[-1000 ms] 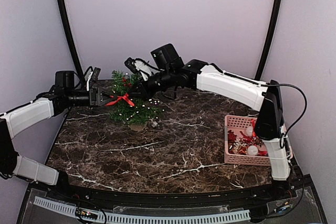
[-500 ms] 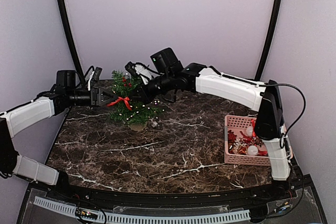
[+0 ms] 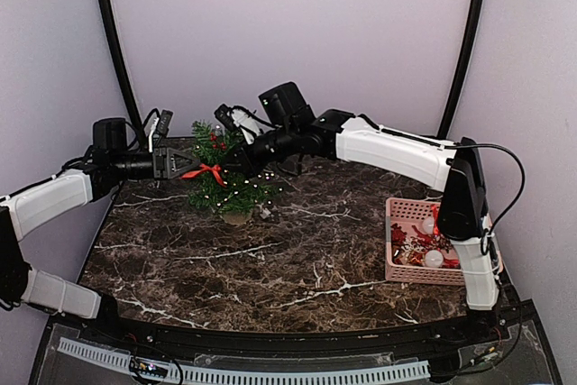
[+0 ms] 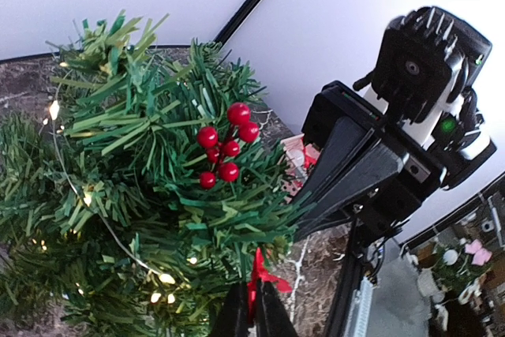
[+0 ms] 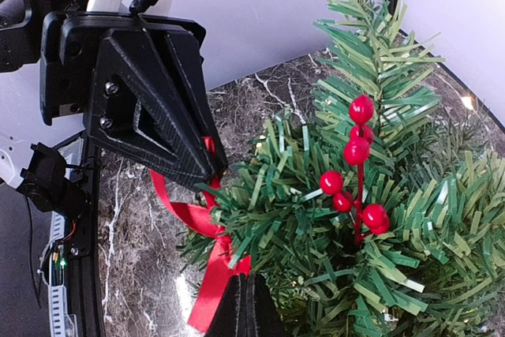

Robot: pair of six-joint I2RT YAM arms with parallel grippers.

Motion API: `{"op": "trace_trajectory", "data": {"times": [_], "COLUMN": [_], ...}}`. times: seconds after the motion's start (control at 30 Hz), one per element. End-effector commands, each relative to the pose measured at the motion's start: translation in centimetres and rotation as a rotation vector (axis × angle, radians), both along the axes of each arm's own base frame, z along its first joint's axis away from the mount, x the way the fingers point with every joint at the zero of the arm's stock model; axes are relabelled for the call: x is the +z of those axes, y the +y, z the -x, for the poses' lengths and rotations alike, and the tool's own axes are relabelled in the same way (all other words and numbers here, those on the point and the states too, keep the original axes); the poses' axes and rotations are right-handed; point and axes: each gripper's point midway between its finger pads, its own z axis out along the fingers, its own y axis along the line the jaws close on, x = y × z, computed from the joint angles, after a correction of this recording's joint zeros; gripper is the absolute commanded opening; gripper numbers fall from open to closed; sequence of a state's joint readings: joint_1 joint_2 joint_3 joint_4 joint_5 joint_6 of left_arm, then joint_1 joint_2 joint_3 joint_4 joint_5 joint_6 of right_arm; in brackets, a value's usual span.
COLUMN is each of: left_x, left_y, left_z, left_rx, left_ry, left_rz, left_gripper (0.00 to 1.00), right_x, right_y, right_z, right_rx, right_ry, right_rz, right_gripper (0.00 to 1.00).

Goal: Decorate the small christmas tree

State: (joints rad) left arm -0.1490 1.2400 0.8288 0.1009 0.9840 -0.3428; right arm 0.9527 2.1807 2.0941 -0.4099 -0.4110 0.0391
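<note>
The small christmas tree (image 3: 231, 188) is judged light, best steadied low; its limp red ribbon (image 5: 185, 215) is pinched in the left gripper (image 4: 252, 305), the right gripper (image 5: 246, 296) closed.

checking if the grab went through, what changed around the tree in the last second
The left claw closed on the red ribbon at the side of the tree; a second ago its jaws stood open around it. The right arm sank slightly. Unchanged: the right claw is shut at the tree, and the tree and the basket are in place.
</note>
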Motion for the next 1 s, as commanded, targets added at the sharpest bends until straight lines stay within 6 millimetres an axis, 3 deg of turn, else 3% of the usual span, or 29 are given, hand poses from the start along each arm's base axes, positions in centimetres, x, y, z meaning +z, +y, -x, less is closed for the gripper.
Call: {"op": "trace_trajectory", "data": {"times": [0.0, 0.43, 0.97], "left_x": [1.0, 1.9, -1.2], "left_y": [-0.3, 0.5, 1.4], "left_z": [0.7, 0.2, -1.5], "left_rx": [-0.031, 0.039, 0.114], "left_ry": [-0.046, -0.145, -0.141], "left_rz": [0.021, -0.015, -0.114], "left_gripper": [0.00, 0.00, 0.00], "right_x": [3.1, 3.9, 2.6], "right_y": [-0.4, -0.4, -0.5], "right_z": [0.1, 0.7, 0.0], "right_rx": [-0.003, 0.010, -0.031], "right_ry": [-0.033, -0.033, -0.032], "right_rz": [-0.073, -0.108, -0.102], "right_gripper": [0.00, 0.00, 0.00]}}
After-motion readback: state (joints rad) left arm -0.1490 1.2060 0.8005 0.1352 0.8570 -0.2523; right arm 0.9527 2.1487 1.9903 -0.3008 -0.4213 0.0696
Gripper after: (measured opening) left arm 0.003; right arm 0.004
